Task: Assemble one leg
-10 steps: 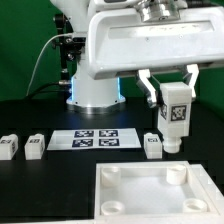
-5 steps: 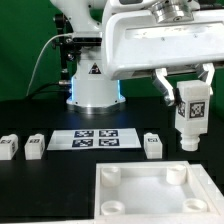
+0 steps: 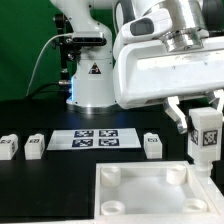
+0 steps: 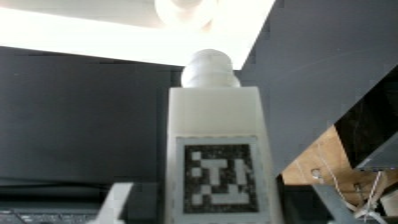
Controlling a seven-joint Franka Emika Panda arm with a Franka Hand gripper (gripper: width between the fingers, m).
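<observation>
My gripper (image 3: 203,112) is shut on a leg (image 3: 205,137), a white square post with a black-and-white tag on its face, held upright in the air at the exterior view's right, above the far right corner of the big white square panel (image 3: 150,195). In the wrist view the leg (image 4: 217,150) fills the middle, its round threaded tip pointing away, with a finger (image 4: 118,205) on each side. Three more legs lie on the black table: two at the exterior view's left (image 3: 9,147) (image 3: 35,146) and one (image 3: 152,145) next to the marker board.
The marker board (image 3: 95,139) lies flat behind the panel. The arm's white base (image 3: 92,85) stands at the back. The panel has round corner sockets (image 3: 177,175). A green backdrop is at the far left.
My gripper has carried the leg toward the exterior view's right and slightly lower, from above the loose leg by the marker board to over the panel's far right corner.
</observation>
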